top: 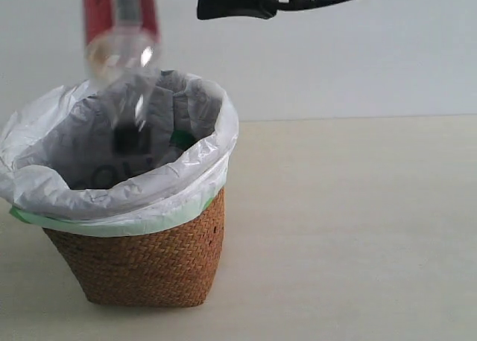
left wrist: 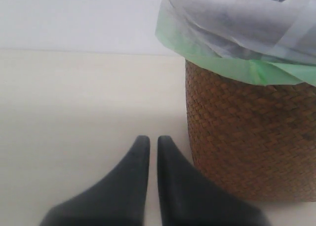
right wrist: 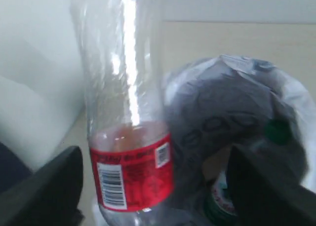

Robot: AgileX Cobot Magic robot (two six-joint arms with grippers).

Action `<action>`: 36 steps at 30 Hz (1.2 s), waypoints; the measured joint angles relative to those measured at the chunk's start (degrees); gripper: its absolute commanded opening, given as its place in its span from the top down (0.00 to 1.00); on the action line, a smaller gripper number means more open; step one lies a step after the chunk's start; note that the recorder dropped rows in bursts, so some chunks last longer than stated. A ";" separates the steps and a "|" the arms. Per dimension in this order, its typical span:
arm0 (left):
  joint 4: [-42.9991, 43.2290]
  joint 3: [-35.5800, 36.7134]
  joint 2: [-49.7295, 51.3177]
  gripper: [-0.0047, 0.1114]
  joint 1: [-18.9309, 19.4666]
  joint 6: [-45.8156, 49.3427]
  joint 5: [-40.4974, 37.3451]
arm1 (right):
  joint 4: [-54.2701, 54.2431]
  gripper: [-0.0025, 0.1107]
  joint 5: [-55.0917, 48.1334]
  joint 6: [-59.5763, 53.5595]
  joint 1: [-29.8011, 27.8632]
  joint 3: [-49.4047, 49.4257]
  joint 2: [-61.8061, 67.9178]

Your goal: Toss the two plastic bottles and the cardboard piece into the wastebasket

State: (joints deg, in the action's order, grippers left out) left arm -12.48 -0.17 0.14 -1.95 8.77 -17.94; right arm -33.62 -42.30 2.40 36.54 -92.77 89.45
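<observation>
The red-label bottle (top: 121,28) is dropping upside down into the basket (top: 149,259), loose between the right gripper's (right wrist: 158,184) wide-spread fingers, while the left gripper (left wrist: 153,152) is sitting pinched together, empty, beside the basket.

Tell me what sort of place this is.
Probably a staged test bench, not a lived-in room: a bare pale tabletop, a blank white wall behind it, and a lone wicker wastebasket with a white bag liner standing on it.
</observation>
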 measured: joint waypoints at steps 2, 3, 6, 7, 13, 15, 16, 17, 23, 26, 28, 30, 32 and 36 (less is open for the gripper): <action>0.00 0.00 0.00 0.91 0.00 0.00 0.00 | 8.34 0.48 -3.02 4.01 0.01 -0.56 1.33; 0.00 0.00 0.00 0.91 0.00 0.00 0.00 | 12.19 0.49 -4.38 5.75 0.01 -0.56 1.87; 0.00 0.00 0.00 0.91 0.00 0.00 0.00 | 28.62 0.50 -11.09 13.65 0.01 -0.56 2.81; 0.00 0.00 0.00 0.91 0.00 0.00 0.00 | 31.09 0.54 -12.23 14.91 0.01 -0.59 2.81; 0.00 0.00 0.00 0.91 0.00 0.00 0.00 | 43.86 0.97 -19.02 17.81 0.01 -0.69 2.81; 0.00 0.00 0.00 0.91 0.00 0.00 0.00 | 46.94 0.95 -20.42 18.81 0.01 -0.31 2.69; 0.00 0.00 0.00 0.91 0.00 0.00 0.00 | 48.41 0.94 -20.32 19.73 0.01 0.46 2.37; 0.00 0.00 0.00 0.91 0.00 0.00 0.00 | 50.73 0.94 -19.41 20.81 0.09 2.39 1.55; 0.00 0.00 0.00 0.91 0.00 0.00 0.00 | 54.73 0.94 -5.83 25.11 0.58 18.76 -6.76; 0.00 0.00 0.00 0.91 0.00 0.00 0.00 | 54.73 0.94 4.34 27.34 0.58 30.18 -11.54; 0.00 0.00 0.00 0.91 0.00 0.00 0.00 | 54.73 0.94 12.63 29.93 0.58 37.61 -14.80; 0.00 0.00 0.00 0.91 0.00 0.00 0.00 | 54.73 0.94 21.52 32.52 0.58 44.92 -18.49; 0.00 0.00 0.00 0.91 0.00 0.00 0.00 | 54.73 0.94 30.93 34.42 0.58 52.31 -22.04; 0.00 0.00 0.00 0.91 0.00 0.00 0.00 | 54.73 0.94 41.55 35.72 0.58 63.02 -26.98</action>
State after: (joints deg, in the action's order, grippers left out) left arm -12.48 -0.17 0.14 -1.95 8.77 -17.94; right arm 21.11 -0.75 38.12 37.13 -29.75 62.48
